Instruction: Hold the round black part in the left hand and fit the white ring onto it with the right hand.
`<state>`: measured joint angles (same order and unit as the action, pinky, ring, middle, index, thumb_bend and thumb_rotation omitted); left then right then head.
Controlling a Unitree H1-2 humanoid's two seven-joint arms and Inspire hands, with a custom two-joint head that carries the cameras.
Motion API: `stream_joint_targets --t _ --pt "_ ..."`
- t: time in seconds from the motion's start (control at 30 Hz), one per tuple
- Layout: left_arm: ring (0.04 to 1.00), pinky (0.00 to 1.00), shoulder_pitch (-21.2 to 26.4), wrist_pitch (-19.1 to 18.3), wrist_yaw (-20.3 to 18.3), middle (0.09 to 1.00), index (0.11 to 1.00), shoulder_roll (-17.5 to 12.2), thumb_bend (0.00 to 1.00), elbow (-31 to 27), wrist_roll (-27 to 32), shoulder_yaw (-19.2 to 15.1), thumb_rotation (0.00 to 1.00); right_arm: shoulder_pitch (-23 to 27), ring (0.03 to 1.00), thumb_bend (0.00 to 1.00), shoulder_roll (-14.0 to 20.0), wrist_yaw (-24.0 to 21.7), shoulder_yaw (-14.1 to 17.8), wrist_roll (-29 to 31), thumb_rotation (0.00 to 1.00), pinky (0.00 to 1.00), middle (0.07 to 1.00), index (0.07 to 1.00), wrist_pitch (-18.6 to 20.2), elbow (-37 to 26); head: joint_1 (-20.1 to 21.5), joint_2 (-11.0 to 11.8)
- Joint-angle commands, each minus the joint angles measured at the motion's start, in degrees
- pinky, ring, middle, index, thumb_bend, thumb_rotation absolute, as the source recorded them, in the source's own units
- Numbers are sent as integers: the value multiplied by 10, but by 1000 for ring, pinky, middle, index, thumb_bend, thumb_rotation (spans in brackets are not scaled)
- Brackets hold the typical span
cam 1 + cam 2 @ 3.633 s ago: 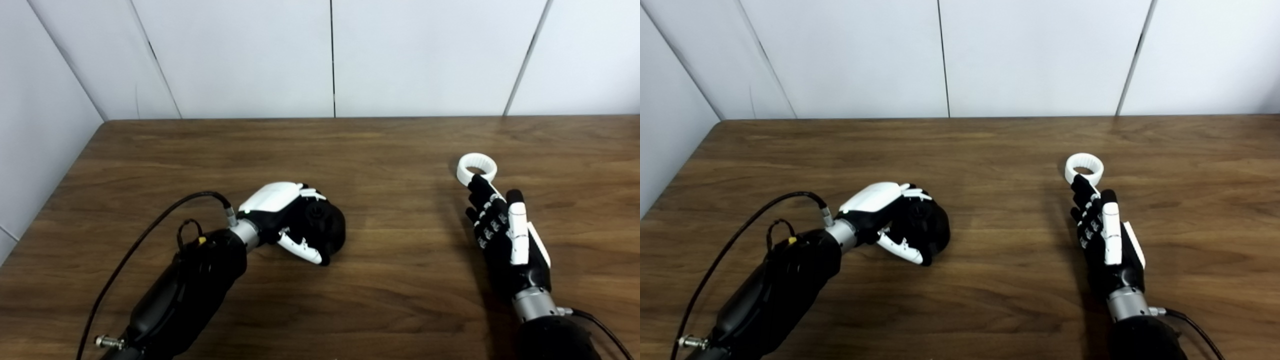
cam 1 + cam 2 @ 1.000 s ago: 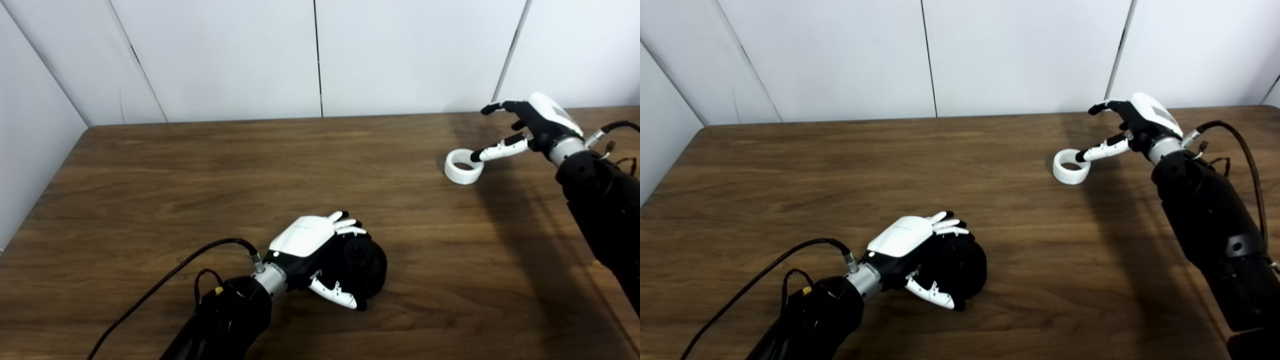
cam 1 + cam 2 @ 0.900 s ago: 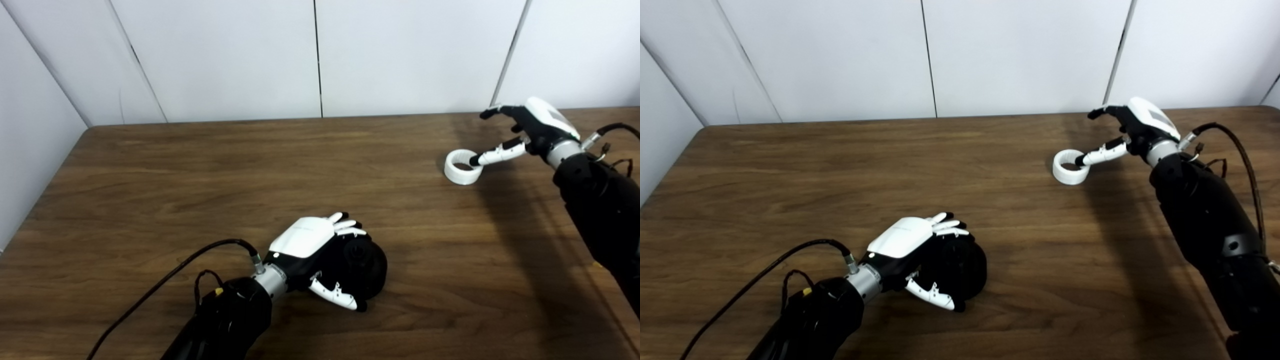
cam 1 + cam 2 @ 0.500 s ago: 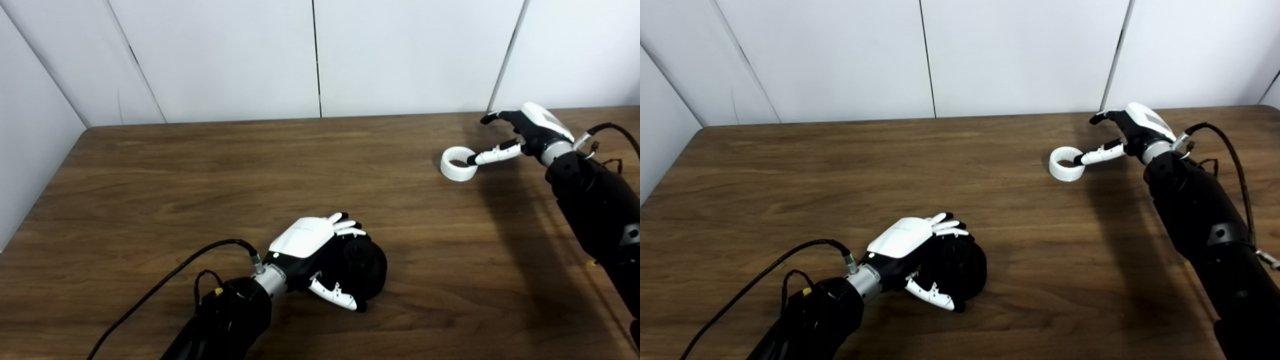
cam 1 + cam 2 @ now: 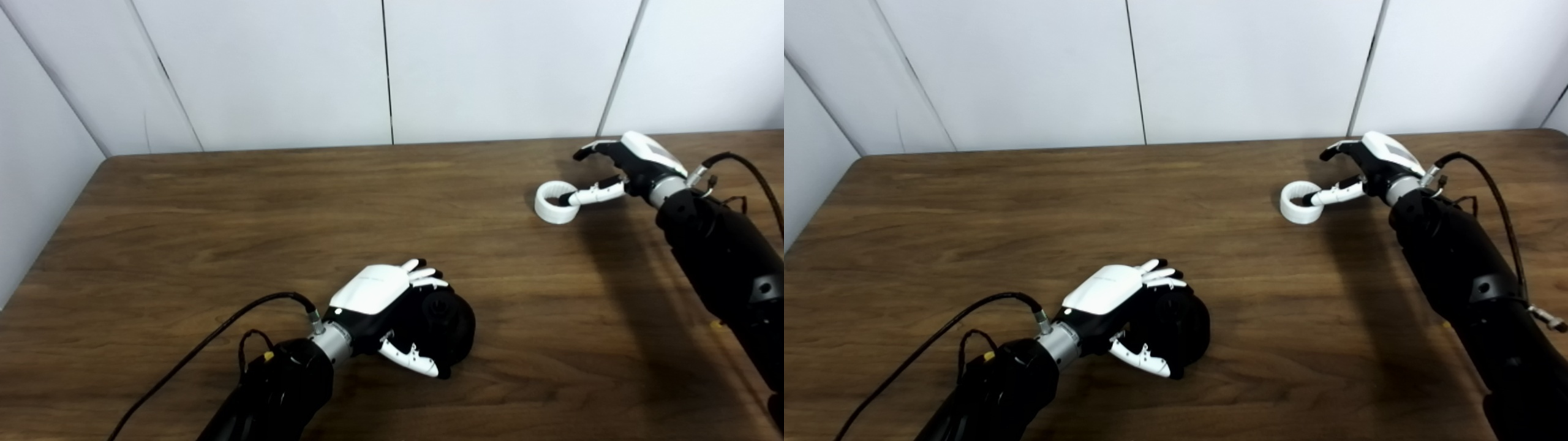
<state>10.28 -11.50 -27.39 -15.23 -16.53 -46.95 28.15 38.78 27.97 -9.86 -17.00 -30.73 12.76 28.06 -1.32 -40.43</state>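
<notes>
My left hand (image 5: 380,297) is shut on the round black part (image 5: 452,321) and rests with it on the wooden table (image 5: 245,214), near the front middle. The white ring (image 5: 544,211) lies flat on the table at the far right. My right hand (image 5: 631,164) is just right of the ring, fingers spread apart and arched above the table. Its thumb tip (image 5: 1312,198) reaches into the ring's hole and touches the rim. The fingers do not close on the ring.
White wall panels (image 5: 392,67) stand along the table's far edge and the left side. A black cable (image 5: 202,352) runs from my left wrist toward the front left. Another cable (image 5: 1488,177) loops behind my right wrist.
The view shifted since the earliest frames. My right hand swung round to the ring's far right side and has slid left with its thumb in the ring, nudging the ring left. My left hand has moved right and toward the front with the black part.
</notes>
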Motion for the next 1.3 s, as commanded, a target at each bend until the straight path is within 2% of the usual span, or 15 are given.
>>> stream_joint_targets --t 0.0,0.13,0.3,0.63,1.0,1.27 --pt "1000 928 0 -6 -21 942 820 -2 976 17 4 5 451 16 950 879 3 -8 0 -7 367 864 912 787 9 -20 -1 2" --pt "1000 931 1 -3 -18 941 818 -2 982 23 3 6 454 17 943 880 4 -8 6 -4 374 840 903 785 11 -23 0 4" --pt "1000 942 2 -1 -17 943 821 -3 976 29 4 5 446 13 911 875 0 -10 33 27 354 775 887 780 8 -36 1 6" --pt "1000 941 3 4 -14 940 822 -1 975 41 2 4 433 13 879 881 1 -16 60 53 392 785 870 769 8 -45 1 8" --pt "1000 937 4 6 -11 937 827 -2 978 50 3 3 433 15 884 869 0 -20 69 70 411 821 871 761 14 -47 0 9" --pt "999 929 7 4 -12 937 818 0 979 53 7 1 423 -2 884 864 8 -49 56 63 407 809 876 770 26 -87 2 6"
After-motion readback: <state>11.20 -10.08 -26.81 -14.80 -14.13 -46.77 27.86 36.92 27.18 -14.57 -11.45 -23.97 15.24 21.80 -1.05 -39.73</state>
